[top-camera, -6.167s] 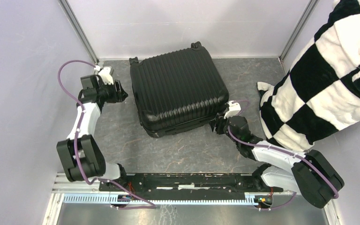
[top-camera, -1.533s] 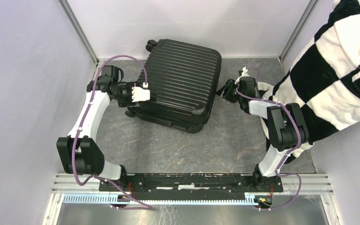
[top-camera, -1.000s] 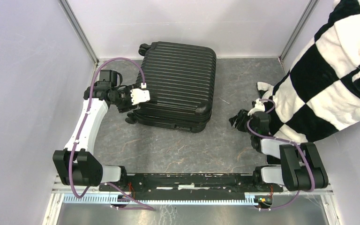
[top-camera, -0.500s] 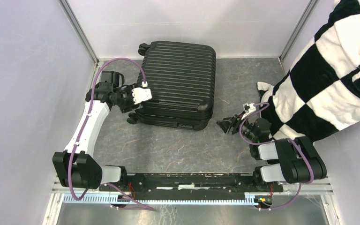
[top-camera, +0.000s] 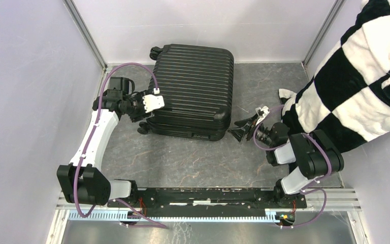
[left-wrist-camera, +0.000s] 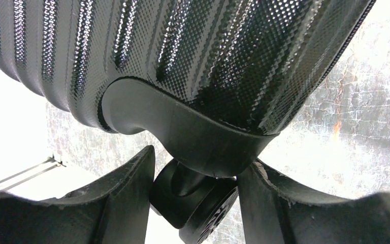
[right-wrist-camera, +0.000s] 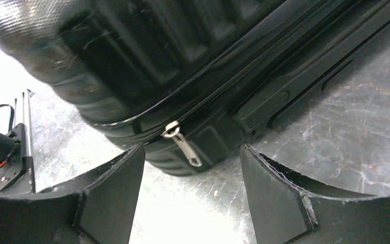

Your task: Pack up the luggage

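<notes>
Jaws of the left gripper (left-wrist-camera: 199, 168) stand partly open and closed on a small black wheel (left-wrist-camera: 193, 203), one finger pressed to each side of it. Straight above the jaws bulges the ribbed corner of the suitcase (left-wrist-camera: 208, 51) (its pebbled shell fills most of this wrist view), with the grey table (left-wrist-camera: 365, 127) to the right of the jaws.

At the right wrist, the right gripper (right-wrist-camera: 191, 147) gapes wide and holds nothing. Dead ahead of the gap, untouched, a metal zipper pull (right-wrist-camera: 183, 145) hangs from the zipped seam.

From above, the suitcase lies flat and shut between the two sets of jaws: its near left corner in the left ones, its near right corner just ahead of the right ones. A checkered blanket (top-camera: 355, 76) lies behind the right jaws.
</notes>
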Robot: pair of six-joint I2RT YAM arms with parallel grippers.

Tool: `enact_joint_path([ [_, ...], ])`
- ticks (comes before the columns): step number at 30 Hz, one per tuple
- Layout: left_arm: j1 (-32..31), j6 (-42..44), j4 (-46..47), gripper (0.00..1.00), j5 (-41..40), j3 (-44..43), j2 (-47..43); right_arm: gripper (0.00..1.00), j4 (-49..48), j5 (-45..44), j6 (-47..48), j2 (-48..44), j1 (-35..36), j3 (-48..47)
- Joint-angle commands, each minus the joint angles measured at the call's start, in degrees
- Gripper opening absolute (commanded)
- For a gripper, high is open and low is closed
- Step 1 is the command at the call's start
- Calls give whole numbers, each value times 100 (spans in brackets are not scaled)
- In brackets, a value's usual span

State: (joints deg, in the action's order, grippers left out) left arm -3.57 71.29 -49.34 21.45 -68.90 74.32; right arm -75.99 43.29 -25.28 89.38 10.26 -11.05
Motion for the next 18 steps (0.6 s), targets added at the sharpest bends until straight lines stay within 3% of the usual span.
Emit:
enact_joint_path([
  [1, 162, -646, 1292, 2, -217, -194, -303, 78, -1066, 403, -198, 432, -126, -319],
  [8, 208, -571, 1235, 2, -198, -185, -394, 77, -1878, 1031, -851, 1101, -165, -755],
  [14, 208, -584, 1240, 2, -179, -204, -358, 66, -3103, 1216, -1661, 1725, -162, -735],
  [18, 208, -617, 1243, 2, -189, -229, -356, 60, -3189, 1168, -1602, 1787, -159, -728],
])
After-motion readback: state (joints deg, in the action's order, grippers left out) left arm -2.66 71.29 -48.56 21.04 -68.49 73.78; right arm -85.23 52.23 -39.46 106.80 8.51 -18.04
